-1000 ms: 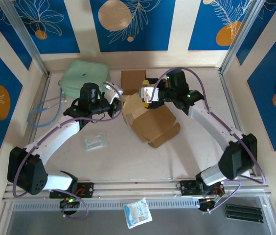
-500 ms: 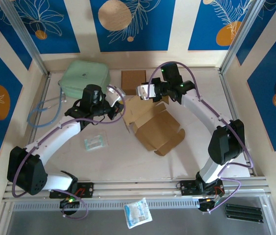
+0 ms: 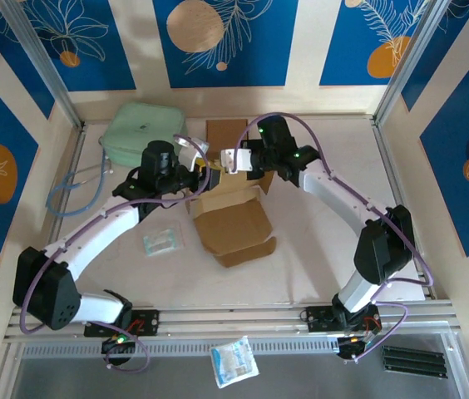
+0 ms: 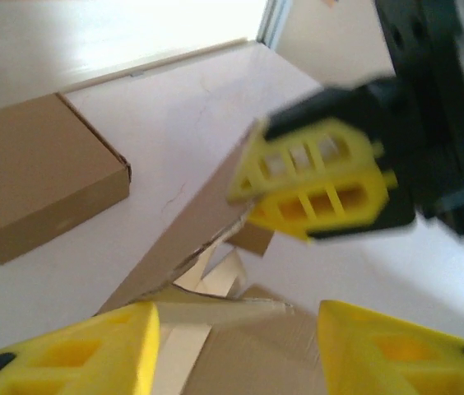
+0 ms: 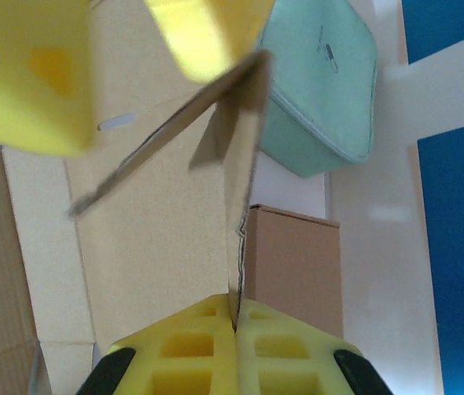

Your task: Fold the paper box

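Paper box slid left; right gripper now pinches its flap to stand it up; left gripper sits open

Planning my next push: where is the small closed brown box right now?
In the top view the closed brown box lies at the table's far middle, just right of the mint green case and behind the open paper box.

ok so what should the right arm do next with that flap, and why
Probably fold the pinched flap inward over the paper box: the right gripper is shut on its edge, it stands raised, and the left gripper is open, holding nothing.
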